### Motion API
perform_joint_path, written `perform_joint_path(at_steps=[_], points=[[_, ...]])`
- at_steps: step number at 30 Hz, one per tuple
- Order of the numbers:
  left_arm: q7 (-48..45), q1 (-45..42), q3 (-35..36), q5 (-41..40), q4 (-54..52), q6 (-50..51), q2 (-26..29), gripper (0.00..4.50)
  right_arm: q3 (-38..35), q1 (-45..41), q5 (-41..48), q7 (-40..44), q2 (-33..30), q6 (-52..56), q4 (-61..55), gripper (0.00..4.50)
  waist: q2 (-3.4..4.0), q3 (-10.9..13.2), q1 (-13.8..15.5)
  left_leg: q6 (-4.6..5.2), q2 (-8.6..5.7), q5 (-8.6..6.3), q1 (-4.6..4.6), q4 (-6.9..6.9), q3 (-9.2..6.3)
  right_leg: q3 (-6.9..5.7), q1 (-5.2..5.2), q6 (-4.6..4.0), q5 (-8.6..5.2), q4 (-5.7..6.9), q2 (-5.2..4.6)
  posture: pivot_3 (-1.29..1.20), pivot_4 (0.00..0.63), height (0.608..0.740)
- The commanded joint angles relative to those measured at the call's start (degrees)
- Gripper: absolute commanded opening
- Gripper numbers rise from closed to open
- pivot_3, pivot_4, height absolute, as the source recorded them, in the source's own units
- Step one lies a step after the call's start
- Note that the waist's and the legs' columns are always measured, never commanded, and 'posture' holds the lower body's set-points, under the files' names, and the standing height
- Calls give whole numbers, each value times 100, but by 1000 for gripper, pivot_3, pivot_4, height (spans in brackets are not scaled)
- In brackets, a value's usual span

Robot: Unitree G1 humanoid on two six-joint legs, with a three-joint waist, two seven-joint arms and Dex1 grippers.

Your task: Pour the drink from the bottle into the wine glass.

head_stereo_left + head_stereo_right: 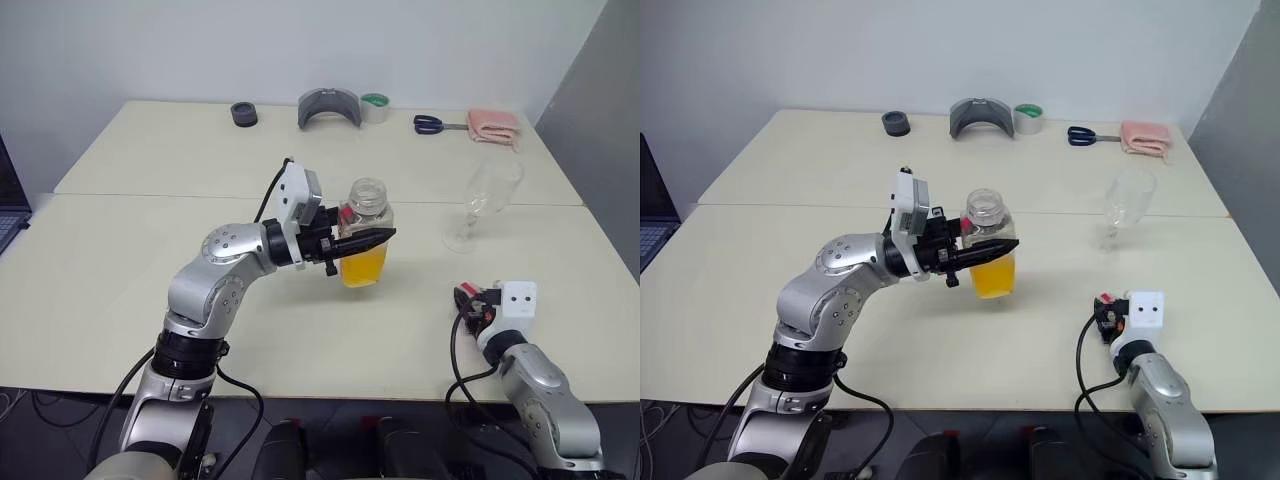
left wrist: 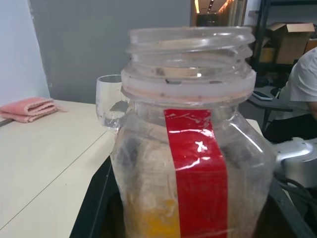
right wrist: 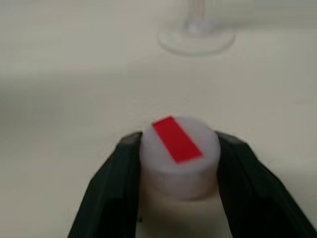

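My left gripper [image 1: 383,238] is shut on the bottle [image 1: 366,222], holding it upright above the middle of the table. The bottle's mouth [image 2: 190,42] is uncapped, and a red strip runs down its side. The orange drink [image 1: 362,268] fills its lower part. The empty wine glass [image 1: 487,200] stands upright to the bottle's right and a little farther back, apart from it. My right gripper [image 1: 468,303] is low over the table near the front right. It is opening around a white cap [image 3: 179,158] with a red strip on top. The glass's foot [image 3: 195,37] lies just beyond the cap.
Along the table's far edge lie a black ring [image 1: 243,114], a grey curved piece [image 1: 328,108], a tape roll [image 1: 375,107], scissors [image 1: 432,124] and a pink cloth [image 1: 494,126]. A laptop [image 1: 8,205] sits at the far left. A seated person [image 2: 304,84] is beyond the table.
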Motion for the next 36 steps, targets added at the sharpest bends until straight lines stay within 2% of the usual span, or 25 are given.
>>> perform_joint_path(at_steps=[1, 5, 6, 12, 17, 20, 24, 30, 36], points=[[5, -170, 85, -21, -108, -121, 0, 1770, -198, -8, -111, 51, -17, -213, 354, 3097, -1, -1, 5, 0, -1, 0, 1, 0, 0, 0, 2, 1, 1, 0, -1, 0, 150, 740], [33, -101, 100, -44, -200, -93, 25, 1770, -217, 97, -31, 263, -214, -97, -93, 4414, -1, -1, 51, 0, -2, 0, 2, 0, -1, 0, 4, 0, 1, -2, -2, 0, 150, 740], [43, -93, 106, -46, -206, -90, 26, 1770, -231, 120, 7, 308, -276, -14, -278, 4466, -1, -1, 69, 0, -3, 0, 1, -1, -1, 0, 4, 0, 1, -2, -3, 0, 150, 740], [125, -86, 131, -27, -169, -108, 27, 1770, -438, 19, 463, 617, -745, 804, -1360, 4466, 0, 0, 86, 0, -4, 0, -5, -4, -3, -2, -3, 0, 1, -1, -6, 0, 150, 740], [345, -107, 269, 65, -25, -147, 82, 1770, -712, -405, 1647, 1753, -1719, 1402, -2398, 4466, 0, 0, 72, 0, -2, 0, -5, -4, -4, -2, -3, 0, 1, 0, -2, 0, 150, 740], [807, -258, 410, 407, 352, -339, 55, 1770, -945, -895, 2574, 2583, -2431, 1653, -2635, 4466, -3, 3, 75, 1, -3, 0, -4, -4, -6, -3, -1, 1, 1, -2, 0, 0, 150, 740], [1754, -561, 601, 1192, 1177, -925, 1, 1770, -906, -1920, 3515, 2992, -2959, 2040, -2472, 4466, -8, 6, 77, 1, -2, 0, -4, -1, -12, -7, 3, 1, 3, -7, 2, 0, 150, 740], [3117, -883, 977, 2054, 2231, -1738, -47, 1770, -373, -3136, 3927, 2878, -2918, 2407, -2029, 4466, -10, 7, 89, 1, -3, 0, -16, -3, -13, -10, -3, 0, 4, -12, -5, 0, 150, 740], [4070, -808, 1393, 2425, 3012, -2491, -66, 1770, 93, -3343, 3577, 2886, -2625, 2268, -1800, 4466, -10, 6, 109, 1, -7, 0, -57, 2, -28, -21, -29, -2, 5, -13, -26, 0, 150, 740]])
